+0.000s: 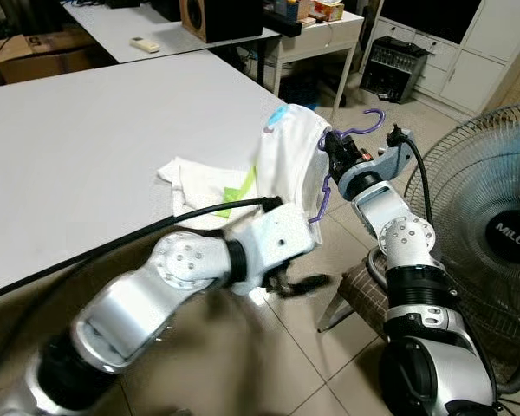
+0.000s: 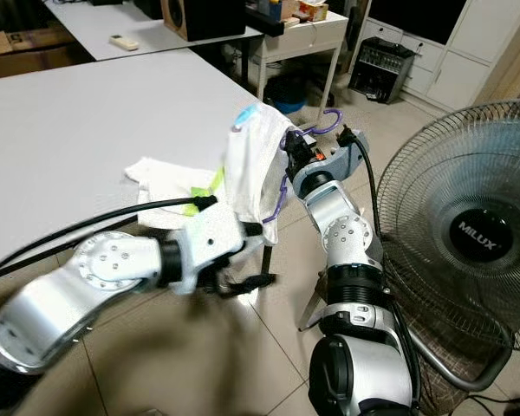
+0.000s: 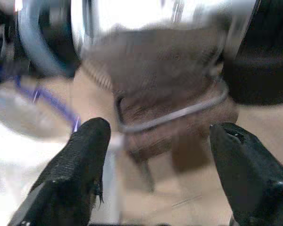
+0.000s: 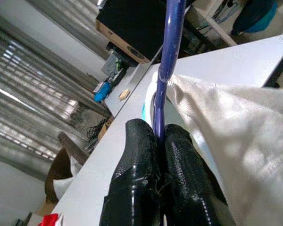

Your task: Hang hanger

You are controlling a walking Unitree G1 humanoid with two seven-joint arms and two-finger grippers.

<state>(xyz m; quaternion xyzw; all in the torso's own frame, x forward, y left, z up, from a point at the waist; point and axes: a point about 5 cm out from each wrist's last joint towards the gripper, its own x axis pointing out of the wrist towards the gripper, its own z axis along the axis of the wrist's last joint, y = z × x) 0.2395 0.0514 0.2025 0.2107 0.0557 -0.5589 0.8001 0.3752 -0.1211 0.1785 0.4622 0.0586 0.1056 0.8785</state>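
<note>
Clamping purple hanger [image 1: 364, 127], right gripper [image 1: 332, 146]

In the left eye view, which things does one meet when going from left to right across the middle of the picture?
White table → left gripper → purple hanger with the white garment, held by the right gripper → standing fan.

Purple hanger [image 1: 364, 124], white shirt [image 1: 288, 160] with green patch, white table [image 1: 87, 147]
</note>
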